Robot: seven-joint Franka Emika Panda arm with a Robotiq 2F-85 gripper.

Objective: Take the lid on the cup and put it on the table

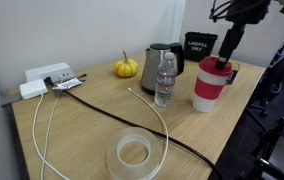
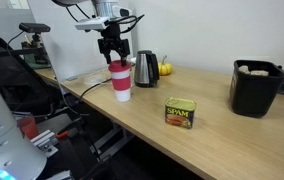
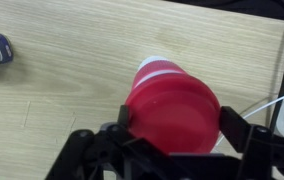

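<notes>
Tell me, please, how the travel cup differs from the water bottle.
The cup is opaque white with a red band; the water bottle is clear. The cup is wider and carries a broad red lid; the water bottle narrows to a small cap. The gripper hovers at the cup, not the water bottle. Both stand upright on the table.

Behind the action a plain pale wall [image 1: 32, 30] stands beyond the light wood-grain table [image 1: 82, 130], bare and white in both exterior views under soft, even light, while a dark clutter of stands and cables [image 2: 22, 70] crowds the space off one end.
</notes>
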